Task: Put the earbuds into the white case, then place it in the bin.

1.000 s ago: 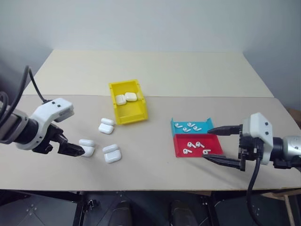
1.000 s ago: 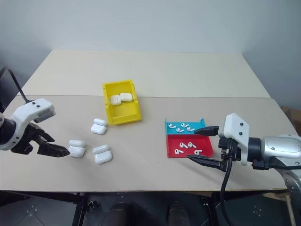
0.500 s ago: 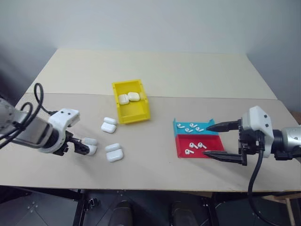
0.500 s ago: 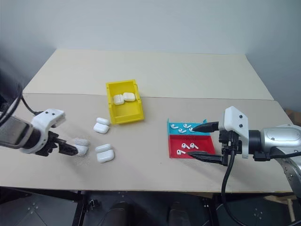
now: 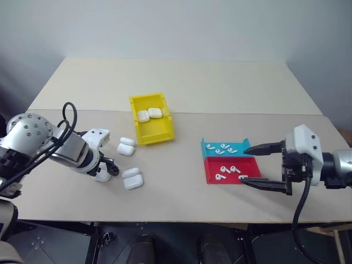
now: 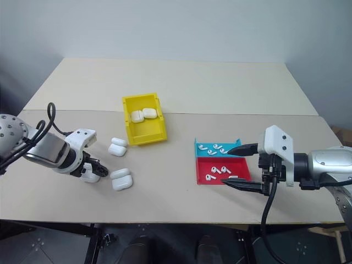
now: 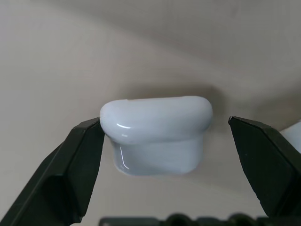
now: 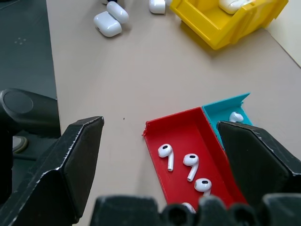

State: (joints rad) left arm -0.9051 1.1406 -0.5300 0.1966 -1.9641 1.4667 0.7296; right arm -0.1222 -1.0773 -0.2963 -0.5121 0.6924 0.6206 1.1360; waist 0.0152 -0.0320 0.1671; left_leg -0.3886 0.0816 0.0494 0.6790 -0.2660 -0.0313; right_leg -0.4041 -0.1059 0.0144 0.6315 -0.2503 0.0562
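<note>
A glossy white case (image 7: 157,132) lies on the table at the left, and my left gripper (image 5: 106,171) points down over it. Its open fingers (image 7: 80,160) stand on either side of the case, one close against it and the other well apart. The earbuds (image 8: 167,155) lie in the red tray (image 5: 212,177), and more lie in the blue tray (image 5: 212,144) behind it. My right gripper (image 5: 252,165) is open and level just right of the two trays, holding nothing. The yellow bin (image 5: 147,99) stands mid-table with two white cases inside.
Two more pairs of white cases lie on the table, one pair (image 5: 126,146) left of the bin and one (image 5: 132,179) just right of my left gripper. The far half of the table lies open behind the bin.
My left gripper has swung in and down, turning to point more steeply down with its fingers astride the case. The right gripper has stayed put.
</note>
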